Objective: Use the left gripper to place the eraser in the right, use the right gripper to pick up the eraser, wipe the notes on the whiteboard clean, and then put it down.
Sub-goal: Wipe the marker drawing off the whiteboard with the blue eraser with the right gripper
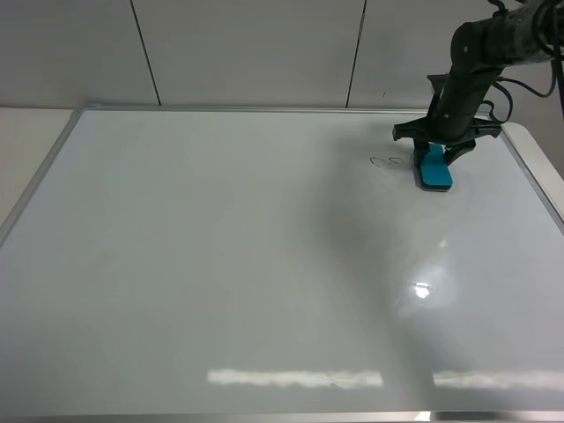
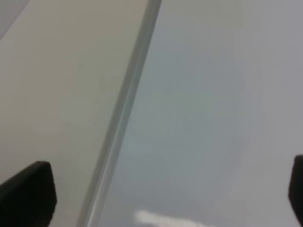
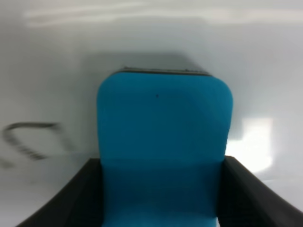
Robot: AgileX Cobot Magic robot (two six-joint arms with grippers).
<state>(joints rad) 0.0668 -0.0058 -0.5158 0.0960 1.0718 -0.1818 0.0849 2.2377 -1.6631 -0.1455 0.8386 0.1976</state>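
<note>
The whiteboard [image 1: 264, 264] fills most of the exterior high view. My right gripper [image 1: 434, 157] is at its far right, shut on the teal-blue eraser [image 1: 434, 167], which rests on the board. In the right wrist view the eraser [image 3: 163, 142] sits between the two black fingers [image 3: 71, 203], pressed to the board. The notes [image 1: 388, 162], a small black scribble, lie just left of the eraser; they show blurred in the right wrist view [image 3: 31, 139]. My left gripper [image 2: 165, 198] is out of the exterior view; its fingertips [image 2: 28, 194] stand wide apart over the board's frame, holding nothing.
The board's silver frame [image 1: 40, 172] borders a beige table [image 1: 26, 132] on the left; it also shows in the left wrist view [image 2: 125, 109]. A white table edge [image 1: 546, 159] lies right of the board. Wall panels [image 1: 247, 48] stand behind.
</note>
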